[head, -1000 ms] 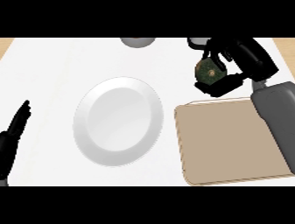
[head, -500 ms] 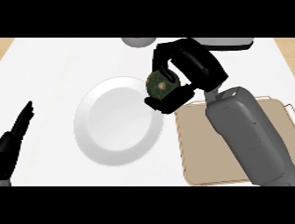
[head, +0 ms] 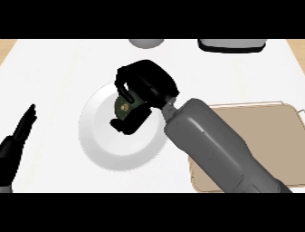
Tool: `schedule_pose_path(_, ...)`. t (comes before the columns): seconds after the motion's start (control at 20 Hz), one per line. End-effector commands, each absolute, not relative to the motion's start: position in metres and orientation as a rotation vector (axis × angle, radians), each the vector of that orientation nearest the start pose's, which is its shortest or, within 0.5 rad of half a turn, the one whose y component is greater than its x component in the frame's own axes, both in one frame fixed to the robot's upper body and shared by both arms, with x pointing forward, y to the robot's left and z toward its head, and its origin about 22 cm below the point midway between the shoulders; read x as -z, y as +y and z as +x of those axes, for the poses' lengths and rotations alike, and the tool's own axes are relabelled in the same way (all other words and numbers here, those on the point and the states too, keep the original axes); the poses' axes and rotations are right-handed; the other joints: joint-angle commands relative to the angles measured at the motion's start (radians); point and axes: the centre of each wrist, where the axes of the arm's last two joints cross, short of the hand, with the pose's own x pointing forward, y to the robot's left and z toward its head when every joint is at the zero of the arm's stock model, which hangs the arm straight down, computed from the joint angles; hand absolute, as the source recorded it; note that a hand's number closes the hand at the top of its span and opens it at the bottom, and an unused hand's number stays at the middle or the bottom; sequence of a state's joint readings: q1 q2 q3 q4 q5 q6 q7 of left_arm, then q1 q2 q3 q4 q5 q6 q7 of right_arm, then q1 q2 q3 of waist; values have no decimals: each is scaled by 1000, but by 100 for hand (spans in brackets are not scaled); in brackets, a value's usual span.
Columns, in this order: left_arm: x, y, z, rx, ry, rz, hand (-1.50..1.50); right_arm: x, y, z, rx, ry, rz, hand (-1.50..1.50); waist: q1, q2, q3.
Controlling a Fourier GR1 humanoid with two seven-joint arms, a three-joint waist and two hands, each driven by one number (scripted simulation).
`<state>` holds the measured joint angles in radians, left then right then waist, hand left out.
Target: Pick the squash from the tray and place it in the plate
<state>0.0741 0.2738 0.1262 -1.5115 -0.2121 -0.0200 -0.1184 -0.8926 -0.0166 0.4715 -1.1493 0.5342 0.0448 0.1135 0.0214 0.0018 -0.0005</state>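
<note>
**A:** What stood at the far left?

**B:** The left hand lay near the lower left edge, its fingers straight and close together, pointing up the counter; it held nothing and touched nothing that I could see; it was well apart from the plate.

**A:** And next to the right?

**B:** The white plate lay on the white counter, left of centre; its lower half was bare; its upper right part was covered by the right hand.

**A:** What was that hand doing?

**B:** The right hand hung over the plate's upper right part, its fingers and thumb curled round the squash; only a dark green, mottled patch of the squash showed between the black fingers; the rest was hidden. The squash was over the plate, inside its rim as seen from above; whether it touched the plate, I could not tell.

**A:** And further right?

**B:** The grey forearm ran down and right from the hand, crossing the left part of the tan tray; the tray lay just beside the plate on its right; its visible surface showed nothing on it.

**A:** Anything along the top?

**B:** A grey rounded object sat at the counter's far edge, above the plate; a white object with a dark rim sat further right; both were cut off by the edge of the view.
</note>
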Motion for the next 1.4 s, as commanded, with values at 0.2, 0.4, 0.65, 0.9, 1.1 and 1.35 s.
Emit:
schedule_pose_path(0.2, 9, 326, 217, 335, -1524, 435, 0, -90, 8, 348, -1336, -1742, -230, 150, 21, 4, 0)
schedule_pose_path(0.4, 13, 328, 227, 325, -1532, 447, 0, -69, 2, 343, -1149, -1614, -178, 150, 31, 8, 0)
schedule_pose_path(0.65, 6, 321, 227, 329, -1536, 441, 0, -50, 3, 348, -1131, -1574, -230, -150, 41, 9, 0)
schedule_pose_path(0.9, -10, 329, 232, 340, -1533, 426, 0, -68, 11, 343, -911, -1712, -130, -150, 44, 8, 1)
schedule_pose_path(1.1, 4, 330, 237, 313, -1531, 444, 0, -70, -1, 353, -674, -1770, -111, -150, 24, 9, 0)
schedule_pose_path(1.35, 14, 335, 221, 309, -1530, 476, 0, -63, -31, 380, -513, -1710, -92, -150, 0, 5, 1)
